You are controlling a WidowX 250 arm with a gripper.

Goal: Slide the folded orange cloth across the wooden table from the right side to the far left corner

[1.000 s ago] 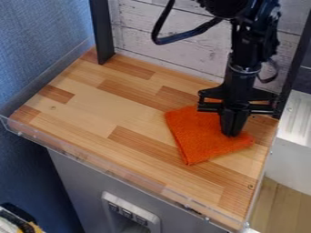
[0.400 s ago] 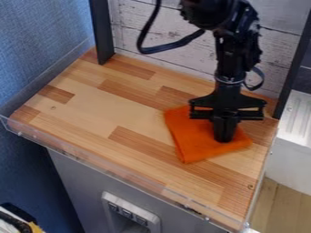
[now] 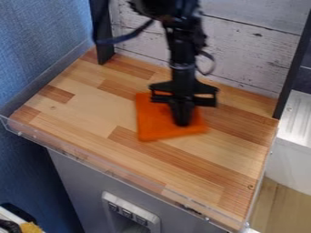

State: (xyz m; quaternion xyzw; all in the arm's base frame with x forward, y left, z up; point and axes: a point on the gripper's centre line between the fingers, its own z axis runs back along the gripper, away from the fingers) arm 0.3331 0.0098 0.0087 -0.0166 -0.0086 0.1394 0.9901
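Cloth (image 3: 155, 127) beneath end effector (image 3: 182, 124), long diagonal toward lower right

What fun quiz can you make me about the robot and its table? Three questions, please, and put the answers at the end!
1. What colour is the cloth right by the gripper?
2. True or false: the cloth dangles over the table's front edge.
3. Since a second ago, has the cloth moved towards the blue wall or away from it?

Key: 1. orange; 2. false; 3. towards it.
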